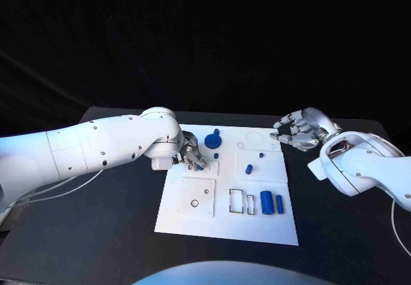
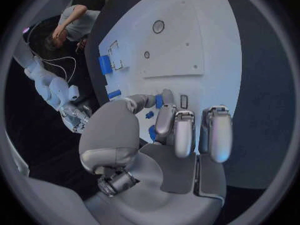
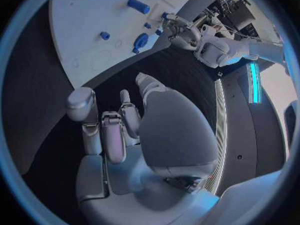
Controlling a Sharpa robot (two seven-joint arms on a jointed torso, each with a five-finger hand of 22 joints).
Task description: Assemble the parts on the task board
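Black table (image 1: 103, 237) held the task board (image 1: 227, 228). Left hand (image 1: 190, 155) pinched a small blue part (image 2: 159, 101); it might slip. Right hand (image 1: 300, 132) curled, holding nothing.

Light from above falls bright on my white task board (image 1: 227, 228), while the bench (image 1: 103, 237) and room beyond stay dark. My wrist views bend straight edges, and my near fingers (image 2: 220, 135) blur.
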